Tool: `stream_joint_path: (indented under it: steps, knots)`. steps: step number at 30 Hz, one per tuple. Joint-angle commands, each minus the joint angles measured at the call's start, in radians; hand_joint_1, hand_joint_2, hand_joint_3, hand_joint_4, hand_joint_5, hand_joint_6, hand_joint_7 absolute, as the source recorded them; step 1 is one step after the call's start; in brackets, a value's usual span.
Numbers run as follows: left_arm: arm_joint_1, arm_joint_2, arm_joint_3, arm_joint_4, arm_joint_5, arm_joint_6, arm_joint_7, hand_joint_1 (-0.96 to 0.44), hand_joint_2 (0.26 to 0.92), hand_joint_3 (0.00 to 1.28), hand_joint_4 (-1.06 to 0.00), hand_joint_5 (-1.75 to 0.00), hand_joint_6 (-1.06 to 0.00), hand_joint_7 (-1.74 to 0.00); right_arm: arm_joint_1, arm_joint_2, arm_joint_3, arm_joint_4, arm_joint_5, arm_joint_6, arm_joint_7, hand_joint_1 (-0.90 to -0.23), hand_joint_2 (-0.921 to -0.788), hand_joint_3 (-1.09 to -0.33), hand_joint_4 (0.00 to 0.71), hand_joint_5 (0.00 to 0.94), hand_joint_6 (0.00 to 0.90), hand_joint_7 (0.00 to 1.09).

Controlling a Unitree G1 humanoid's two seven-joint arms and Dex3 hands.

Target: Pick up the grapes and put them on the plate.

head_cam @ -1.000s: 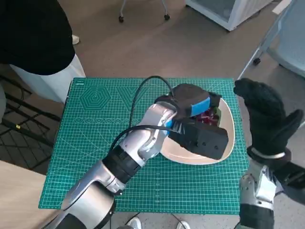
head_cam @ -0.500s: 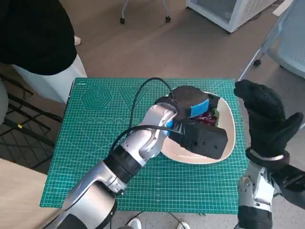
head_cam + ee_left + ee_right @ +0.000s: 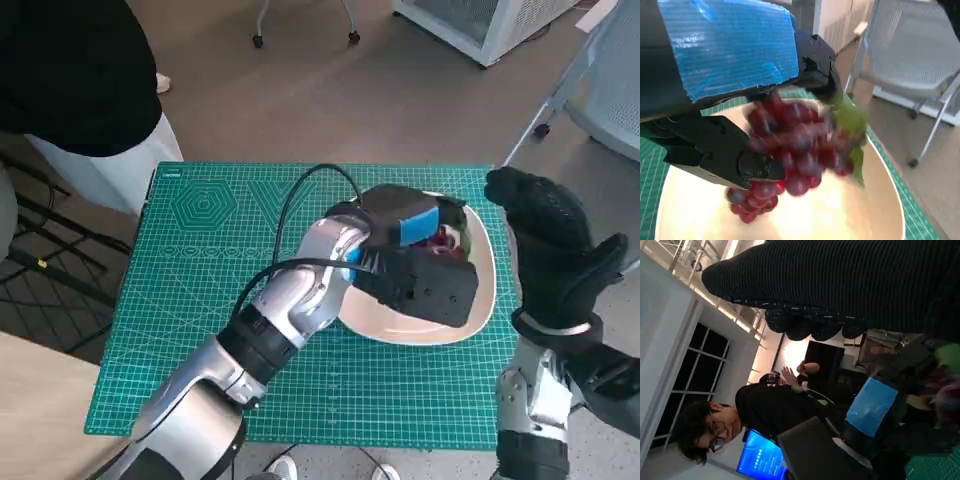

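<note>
A bunch of dark red grapes (image 3: 795, 150) with a green leaf shows blurred between the spread black fingers of my left hand (image 3: 725, 60), just above the cream plate (image 3: 860, 210). From the head view, my left hand (image 3: 410, 250) hovers over the plate (image 3: 480, 300) and hides most of it, and the grapes (image 3: 440, 240) peek out beside the blue tape. The fingers do not look clamped on the bunch. My right hand (image 3: 555, 240), gloved, is raised beyond the table's right edge, fingers apart and holding nothing. Its glove (image 3: 840, 280) covers the top of the right wrist view.
The green cutting mat (image 3: 200, 260) covers the table. A person in black (image 3: 70, 70) stands at the far left corner, and a person (image 3: 765, 410) shows in the right wrist view. A mesh chair (image 3: 600, 80) stands to the right, off the table.
My left hand has shifted slightly over the plate, so more of the grapes and the plate's far rim show. The grapes now look loose between the fingers. The right hand has barely moved.
</note>
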Motion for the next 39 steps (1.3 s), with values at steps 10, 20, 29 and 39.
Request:
stream_joint_path:
  steps: [10, 20, 29, 39]
  knots:
    - [0.032, 0.032, -0.023, 0.004, 0.005, -0.064, 0.054, -0.56, 0.887, 0.02, 0.0, 0.0, -0.1, 0.0, 0.029, 0.006, 0.008, -0.005, -0.017, 0.007, -0.003, -0.532, -0.921, -0.531, 0.253, 0.0, 0.089, 0.35]
    - [0.116, 0.101, 0.149, 0.011, -0.194, -0.288, 0.114, -0.46, 0.919, 0.04, 0.0, 0.0, -0.11, -0.01, 0.045, 0.009, 0.013, -0.034, -0.016, 0.016, -0.005, -0.532, -0.921, -0.533, 0.253, 0.0, 0.085, 0.35]
    - [0.258, 0.088, 0.412, 0.04, -0.541, -0.561, 0.123, -0.38, 0.921, 0.09, -0.06, -0.02, -0.18, -0.04, 0.061, 0.013, 0.021, -0.065, -0.021, 0.025, -0.012, -0.522, -0.921, -0.535, 0.253, 0.0, 0.083, 0.36]
    - [0.419, 0.036, 0.589, -0.016, -0.84, -0.763, 0.045, -0.35, 0.921, 0.13, -0.16, -0.02, -0.26, -0.05, 0.054, 0.015, 0.028, -0.056, -0.049, 0.01, -0.03, -0.513, -0.921, -0.553, 0.253, 0.0, 0.079, 0.36]
